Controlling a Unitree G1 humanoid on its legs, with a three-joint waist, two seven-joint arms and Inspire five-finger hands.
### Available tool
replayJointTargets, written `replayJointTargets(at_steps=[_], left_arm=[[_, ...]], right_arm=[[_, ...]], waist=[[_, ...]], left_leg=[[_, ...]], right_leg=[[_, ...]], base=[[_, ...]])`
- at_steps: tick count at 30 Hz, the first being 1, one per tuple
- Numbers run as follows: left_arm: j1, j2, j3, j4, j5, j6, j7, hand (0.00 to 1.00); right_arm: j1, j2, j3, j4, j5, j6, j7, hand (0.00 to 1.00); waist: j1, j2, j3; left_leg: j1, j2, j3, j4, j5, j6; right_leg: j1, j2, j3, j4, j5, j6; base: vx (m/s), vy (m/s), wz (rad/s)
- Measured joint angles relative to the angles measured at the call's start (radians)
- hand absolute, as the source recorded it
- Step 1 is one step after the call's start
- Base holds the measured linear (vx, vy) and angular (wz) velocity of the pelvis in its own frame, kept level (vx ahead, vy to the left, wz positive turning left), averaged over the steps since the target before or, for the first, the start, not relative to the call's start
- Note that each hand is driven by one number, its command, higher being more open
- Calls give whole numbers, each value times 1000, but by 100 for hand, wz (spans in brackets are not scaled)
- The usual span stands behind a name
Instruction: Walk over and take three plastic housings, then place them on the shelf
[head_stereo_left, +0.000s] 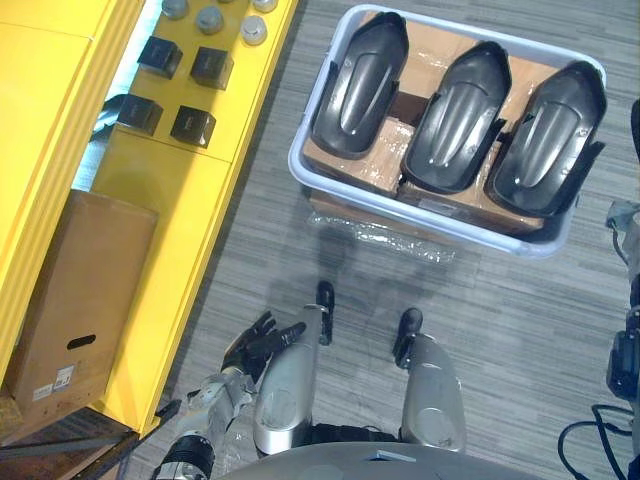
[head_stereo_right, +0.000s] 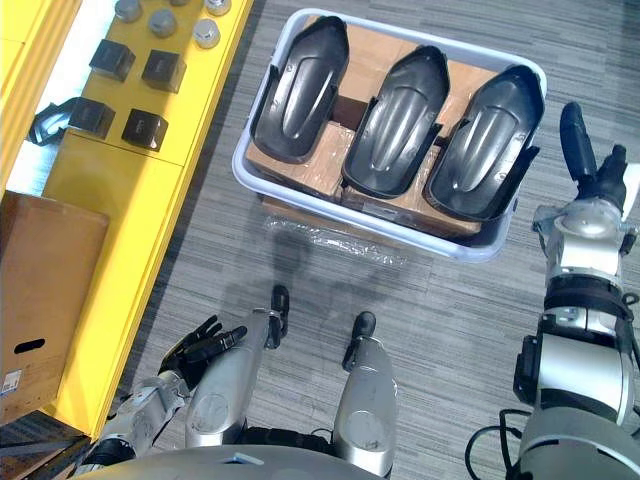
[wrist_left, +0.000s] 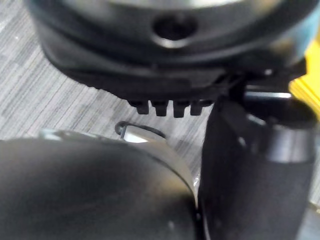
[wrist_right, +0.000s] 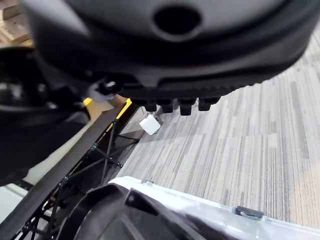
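Left eye view, housings: three dark glossy shells are lain side by side, hollow side down, in the upper right: left housing, middle housing, right housing.
Tub: a pale tub is set on the floor; all three housings are held in it, their lower ends stopping short of its near rim.
Cartons: brown cartons are packed under the housings and mostly hidden by them.
Film: clear crumpled film is seen at the tub's near foot; what it wraps cannot be made out.
Shelf: a yellow shelf is run down the left side and cut off by the frame edge.
Cubes: four black cubes are set in a square on the shelf, upper left.
Discs: grey round pieces beyond the cubes are clipped by the top edge.
Box: a brown box with a hand slot is stood at the lower left.
Left hand: it is held low at the lower left, fingers loosely extended, nothing held, well apart from the tub.
Right hand: it is raised at the right edge, just beside the tub's right end, fingers straight and holding nothing.
Right wrist view: the tub rim and a dark housing edge are cut off at the bottom; a small white block cannot be identified.
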Motion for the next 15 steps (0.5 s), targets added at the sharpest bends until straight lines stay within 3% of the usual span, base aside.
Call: replayJointTargets(at_steps=[10, 15], left_arm=[[-8, 1, -20, -24, -35, 2, -2, 100], [-8, 1, -23, -29, -41, 2, 0, 100]], right_arm=[[-88, -6, 131, 2, -208, 94, 183, 100], [-121, -9, 169, 35, -281, 113, 262, 100]], waist=[[27, 0, 0], [30, 0, 0]], left_leg=[[-56, 0, -27, 18, 19, -12], [-64, 1, -27, 26, 20, -12]], right_leg=[[-60, -12, -19, 68, -27, -17], [-68, -13, -19, 78, -29, -19]], base=[[-17, -23, 9], [0, 0, 0]])
